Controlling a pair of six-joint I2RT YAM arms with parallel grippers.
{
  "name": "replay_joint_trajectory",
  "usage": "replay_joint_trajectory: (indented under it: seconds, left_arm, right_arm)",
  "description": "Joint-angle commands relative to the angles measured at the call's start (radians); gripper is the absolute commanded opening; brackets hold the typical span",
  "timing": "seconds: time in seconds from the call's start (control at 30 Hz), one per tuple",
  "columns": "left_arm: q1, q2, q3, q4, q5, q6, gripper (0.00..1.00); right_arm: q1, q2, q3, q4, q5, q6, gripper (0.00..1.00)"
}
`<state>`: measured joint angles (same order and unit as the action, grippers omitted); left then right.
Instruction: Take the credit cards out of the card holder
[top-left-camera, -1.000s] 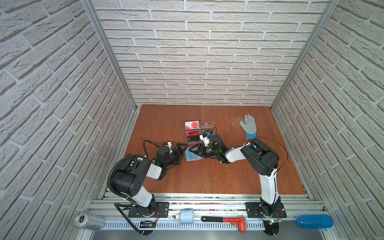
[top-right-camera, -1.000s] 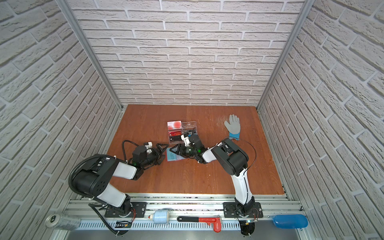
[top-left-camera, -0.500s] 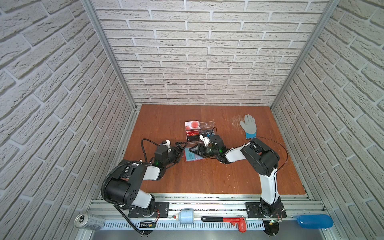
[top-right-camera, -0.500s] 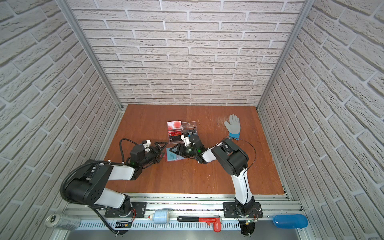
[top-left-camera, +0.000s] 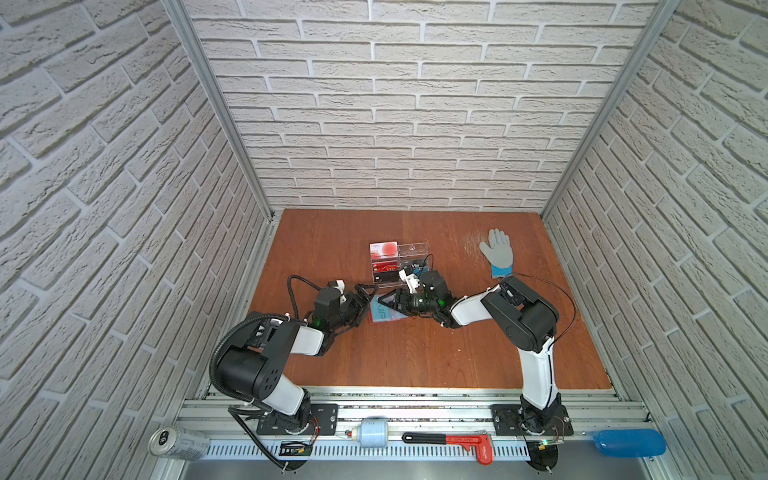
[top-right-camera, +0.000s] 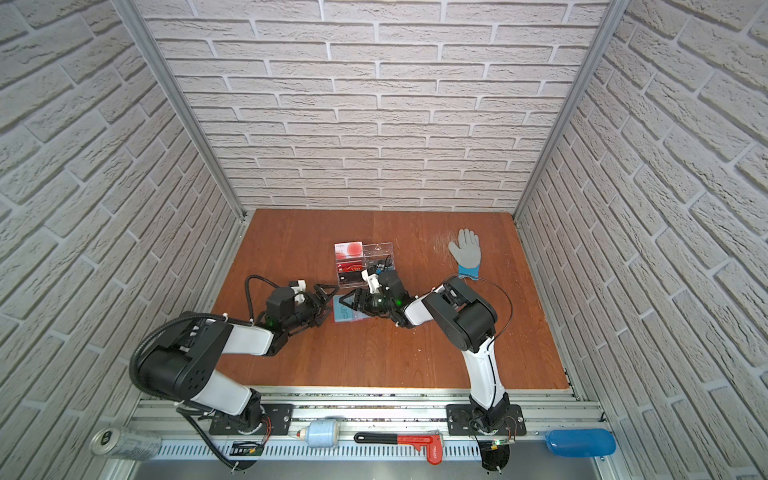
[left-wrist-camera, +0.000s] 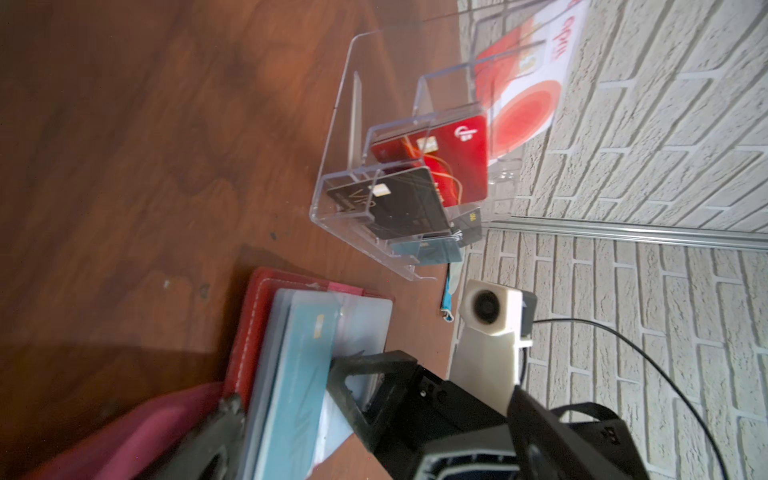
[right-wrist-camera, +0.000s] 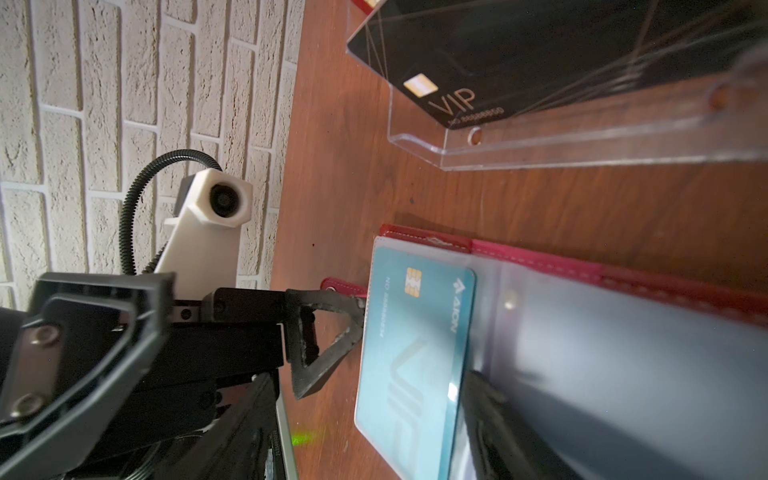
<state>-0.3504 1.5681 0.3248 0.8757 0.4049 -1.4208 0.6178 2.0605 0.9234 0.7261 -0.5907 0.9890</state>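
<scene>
- One teal card (right-wrist-camera: 415, 353) projects part-way from a clear sleeve of the card holder (right-wrist-camera: 540, 259). Judged step in hand: drawing out the first of the credit cards (left-wrist-camera: 299, 374), not yet completed.
- Location: the card holder lies open and flat on the table (top-left-camera: 415, 353), just in front of the acrylic stand (top-left-camera: 411, 249). It sits between the two hands in both top views.
- Left hand (top-left-camera: 365, 297): jaws wide, nothing held. In the right wrist view one finger tip sits at the card's free long edge, beside the red snap tab (right-wrist-camera: 338, 286). Contact with the card cannot be confirmed.
- Right hand (top-left-camera: 385, 304): jaws partly apart, nothing seen between them. One finger (left-wrist-camera: 361, 374) rests on the clear sleeves, apparently pinning the holder down.
- Next move, as judged: the left hand must set its jaws above and below the exposed card edge and close on it. It should then pull away along the table, with the right hand pinning the holder.
- Difficulty, as judged: the card is thin and lies nearly flat, so getting a finger under it is the hard part. A slip could drag the holder along.
- Contents, card holder: the teal card with chip lies uppermost, with paler blue layers beneath. Cards and sleeves cannot be told apart there, so no count is established.
- Contents, acrylic stand:
  - a black VIP card (right-wrist-camera: 540, 54) in the front tier;
  - a red card (left-wrist-camera: 457, 153) behind it;
  - a white card with a red disc (left-wrist-camera: 528, 112) at the back;
  - a teal one (left-wrist-camera: 432, 249) in a neighbouring compartment.
  None of these is judged part of the task.
</scene>
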Motion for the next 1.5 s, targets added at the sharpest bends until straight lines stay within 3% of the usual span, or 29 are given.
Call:
replay_joint_trajectory:
  seconds: [0.0,0.57,1.23,1.33,1.47]
  left_arm:
    - [-0.013,0.053,0.011,0.115,-0.013,-0.017,0.98]
    - [-0.011,0.161,-0.030,0.218,-0.011,-0.045,0.98]
    - [-0.028,0.220,-0.058,0.292,-0.016,-0.061,0.98]
    - [-0.030,0.230,-0.057,0.299,-0.017,-0.062,0.98]
    - [-0.033,0.243,-0.059,0.316,-0.017,-0.066,0.99]
  right_arm:
    - [0.015,-0.010,-0.036,-0.082,0.014,-0.013,0.73]
    - [0.021,-0.026,-0.053,-0.026,-0.023,-0.036,0.73]
    - [0.034,-0.027,-0.125,0.361,-0.034,0.066,0.73]
    - [0.036,-0.041,-0.132,0.306,0.003,0.040,0.73]
    - [0.035,-0.099,-0.131,0.077,0.099,-0.052,0.73]
